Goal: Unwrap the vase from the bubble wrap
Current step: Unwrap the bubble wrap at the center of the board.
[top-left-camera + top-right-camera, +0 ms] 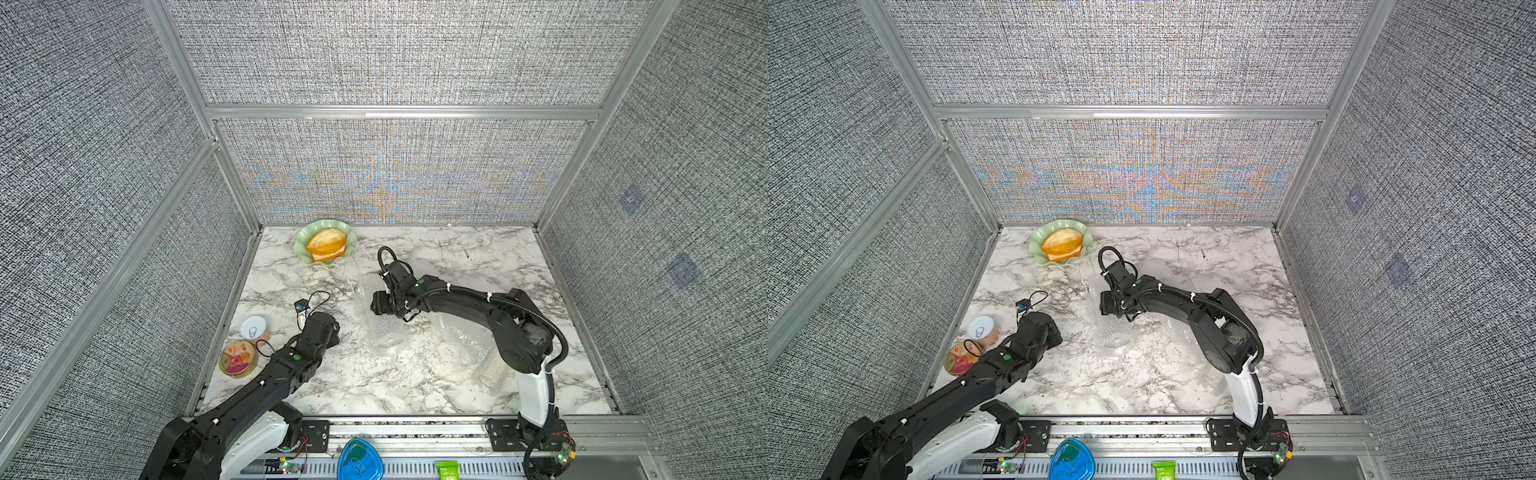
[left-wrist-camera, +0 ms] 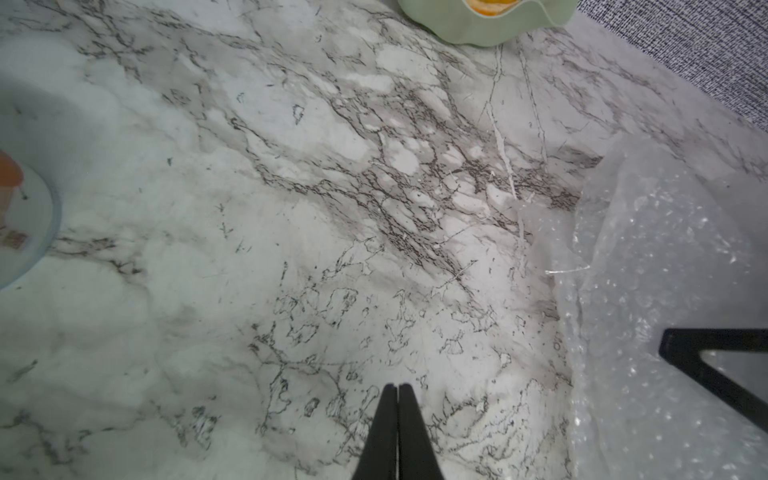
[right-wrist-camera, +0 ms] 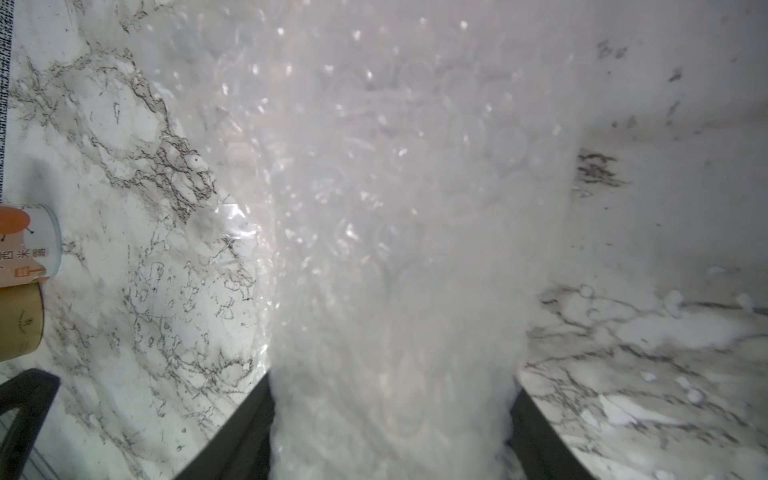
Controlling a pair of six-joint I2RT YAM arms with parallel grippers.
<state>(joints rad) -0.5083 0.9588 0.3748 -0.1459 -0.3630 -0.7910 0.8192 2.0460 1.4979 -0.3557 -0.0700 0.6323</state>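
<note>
A long bundle of clear bubble wrap [image 1: 383, 330] [image 1: 1112, 328] lies on the marble table [image 1: 415, 386] near its middle. The vase is hidden inside the wrap. My right gripper [image 1: 379, 306] [image 3: 392, 386] holds the far end of the bundle, with one black finger [image 3: 249, 419] pressed on each side of it. My left gripper [image 1: 330, 330] [image 2: 398, 388] is shut and empty, over bare marble just left of the bundle. The edge of the wrap [image 2: 648, 270] shows beside it in the left wrist view.
More loose bubble wrap [image 1: 461, 336] and a small roll [image 1: 492, 374] lie under the right arm. A green scalloped dish [image 1: 303, 249] holding an orange bun stands at the back. Two cans [image 1: 254, 328] [image 1: 239, 358] stand at the left edge, near my left wrist camera.
</note>
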